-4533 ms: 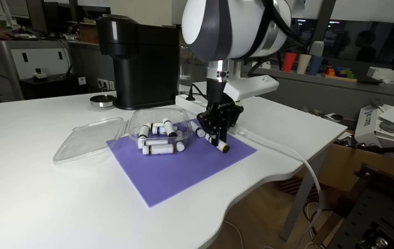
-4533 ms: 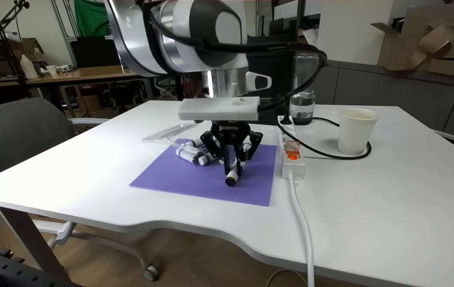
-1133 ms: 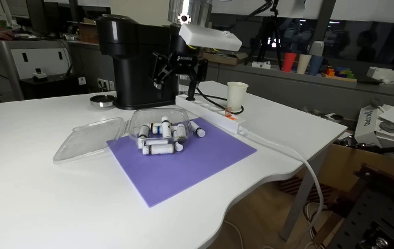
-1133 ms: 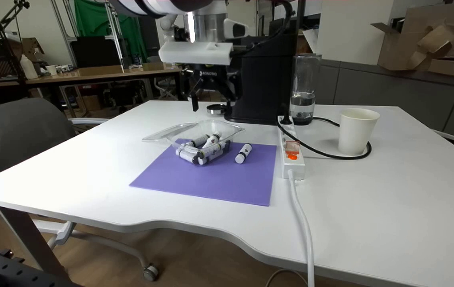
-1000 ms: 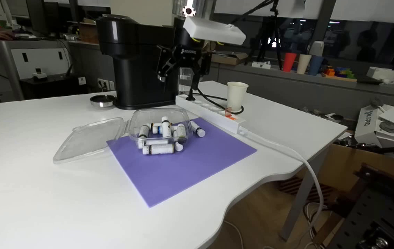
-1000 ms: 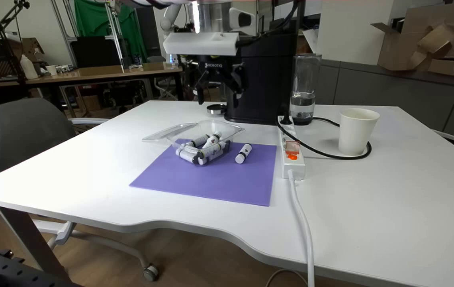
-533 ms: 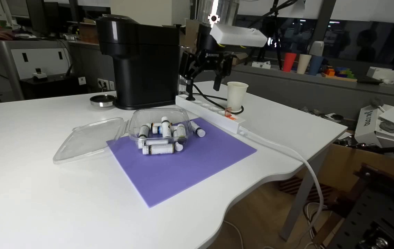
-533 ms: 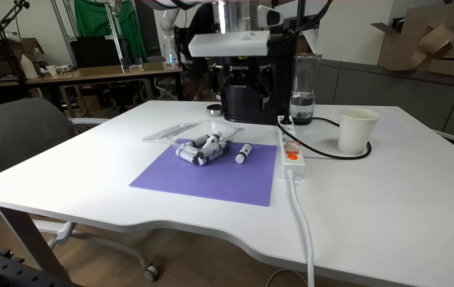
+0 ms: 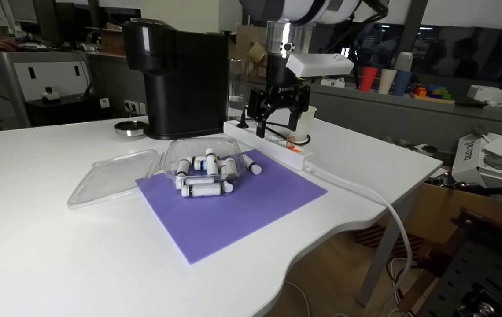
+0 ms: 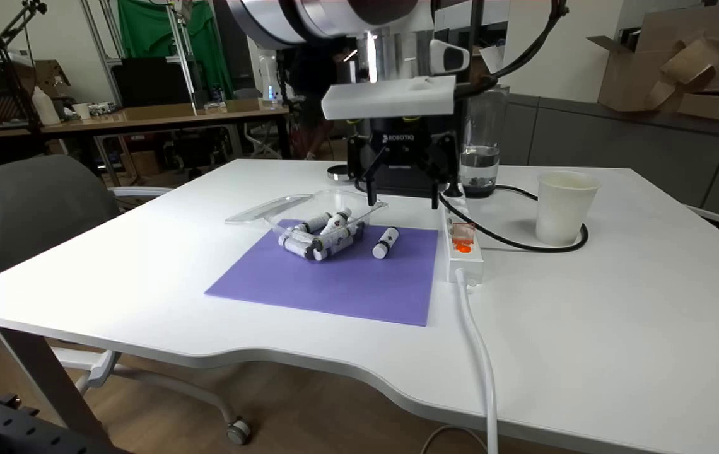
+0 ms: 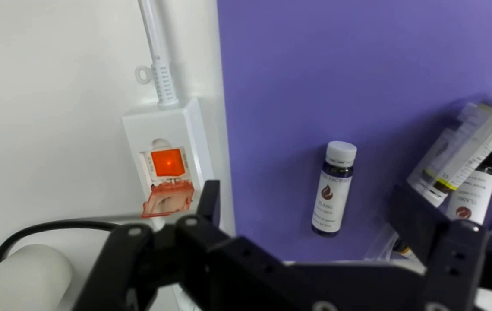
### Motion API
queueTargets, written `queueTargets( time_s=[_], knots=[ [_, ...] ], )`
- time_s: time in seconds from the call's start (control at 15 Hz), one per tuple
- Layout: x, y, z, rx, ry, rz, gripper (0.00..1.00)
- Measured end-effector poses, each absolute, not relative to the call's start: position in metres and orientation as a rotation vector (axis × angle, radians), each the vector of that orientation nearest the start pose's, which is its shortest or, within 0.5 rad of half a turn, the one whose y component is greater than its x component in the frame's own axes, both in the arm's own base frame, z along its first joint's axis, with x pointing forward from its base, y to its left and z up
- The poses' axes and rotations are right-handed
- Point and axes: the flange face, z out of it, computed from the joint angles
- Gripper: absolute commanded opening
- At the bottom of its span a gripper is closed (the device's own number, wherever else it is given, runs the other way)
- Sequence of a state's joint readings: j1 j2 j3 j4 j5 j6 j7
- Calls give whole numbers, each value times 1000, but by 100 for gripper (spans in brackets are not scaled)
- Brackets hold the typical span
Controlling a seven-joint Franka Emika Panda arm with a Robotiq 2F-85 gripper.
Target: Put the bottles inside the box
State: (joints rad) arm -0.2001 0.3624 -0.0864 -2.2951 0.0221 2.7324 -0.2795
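One white-labelled bottle (image 9: 251, 164) lies alone on the purple mat beside the clear plastic box (image 9: 238, 152); it also appears as a bottle (image 10: 386, 243) in an exterior view. Several bottles (image 11: 472, 194) are heaped inside the box's transparent walls, some overlapping. My gripper (image 9: 277, 129) hangs above the table, over the area of the lone bottle and the power strip, with its jaws wide apart and nothing between them. Seen from the wrist, the lone bottle (image 11: 332, 192) lies below the gap between the fingers, white cap pointing up the picture, untouched.
The box's lid (image 9: 114, 176) lies folded open on the table. A white power strip (image 11: 166, 142) with a red switch runs beside the purple mat (image 9: 233, 220). Behind stand a black coffee machine (image 9: 176, 83), a metal dish (image 9: 131, 127) and a paper cup (image 10: 564, 208).
Earlier the gripper was at a bottle on the mat's right; that spot is now bare and the box holds one more. Over the last second the open gripper moved away from the box and downward.
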Motion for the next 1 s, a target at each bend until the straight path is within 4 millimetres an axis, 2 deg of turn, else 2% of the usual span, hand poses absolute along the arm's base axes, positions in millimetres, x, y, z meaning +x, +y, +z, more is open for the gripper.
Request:
queueTargets(
  time_s=[0.4,0.73,1.0],
  knots=[
    [514,-152,191,-3211,-34,-100,100],
    [508,-152,150,-3240,-90,-75,100],
    [506,-143,124,-3241,-136,-74,100]
  ],
)
